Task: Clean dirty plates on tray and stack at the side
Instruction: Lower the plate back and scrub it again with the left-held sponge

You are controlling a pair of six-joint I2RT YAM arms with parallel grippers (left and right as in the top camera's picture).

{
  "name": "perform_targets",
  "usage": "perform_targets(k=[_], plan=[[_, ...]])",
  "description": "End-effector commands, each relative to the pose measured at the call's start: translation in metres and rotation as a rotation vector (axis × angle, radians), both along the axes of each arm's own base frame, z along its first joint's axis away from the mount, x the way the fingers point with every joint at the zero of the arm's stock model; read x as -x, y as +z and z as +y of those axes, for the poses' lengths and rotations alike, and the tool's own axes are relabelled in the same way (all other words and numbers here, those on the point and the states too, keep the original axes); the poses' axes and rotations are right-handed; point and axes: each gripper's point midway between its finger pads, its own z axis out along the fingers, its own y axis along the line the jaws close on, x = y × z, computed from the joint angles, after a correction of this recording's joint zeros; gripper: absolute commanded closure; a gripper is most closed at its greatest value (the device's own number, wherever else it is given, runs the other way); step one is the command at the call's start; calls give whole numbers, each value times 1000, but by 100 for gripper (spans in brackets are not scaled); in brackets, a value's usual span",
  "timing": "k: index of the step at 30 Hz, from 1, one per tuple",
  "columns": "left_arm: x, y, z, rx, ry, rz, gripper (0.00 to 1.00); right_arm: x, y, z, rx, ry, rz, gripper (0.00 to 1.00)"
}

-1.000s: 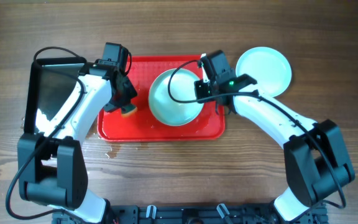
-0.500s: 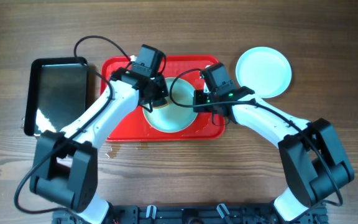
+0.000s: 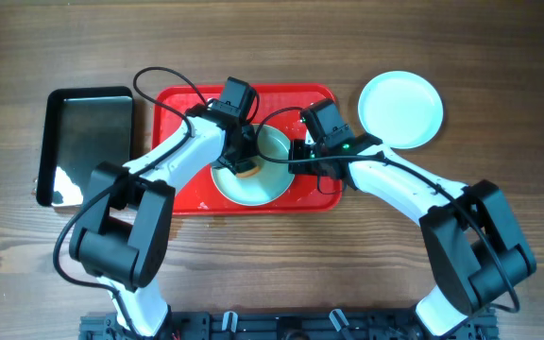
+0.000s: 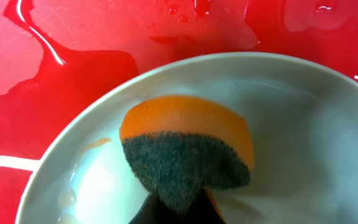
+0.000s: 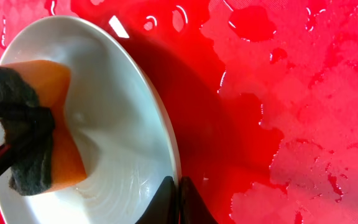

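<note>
Red wet tray (image 3: 173, 113) bearing a plate (image 3: 270, 187), rim pinched tight by right gripper (image 3: 302, 151). Swung in from tray's left edge: left gripper (image 3: 242, 161), clamped on sponge (image 3: 246, 171), now pressed into plate. Scrubbing likely starting.

1. My left arm (image 3: 173, 156) and right arm (image 3: 395, 179) wear smooth white shells.
2. Bulky black joints (image 3: 475, 236) sit at the elbows.
3. My wrist heads are black blocks; a small green light (image 3: 345, 146) glows on the right one.
4. Thin black cables (image 3: 163, 77) loop off each wrist.
5. My fingertips (image 5: 165, 208) are dark, tapering wedges.
</note>
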Motion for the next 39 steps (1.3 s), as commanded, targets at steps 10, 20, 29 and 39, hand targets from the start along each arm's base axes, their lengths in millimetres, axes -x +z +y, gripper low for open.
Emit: perform_targets(k=[10,20,29,39], plan=[[15,-12,80,-449,138,18,96,8,-12,-15,78,-37,34,96],[14,58,127,-699,244,-125,96,7,-12,-15,79,-40,32,96],[20,150,124,-449,491,-365,96,-1,-7,-13,72,-44,-4,96],[22,151,120,-252,416,-289,96,-11,61,32,-91,171,-63,80]])
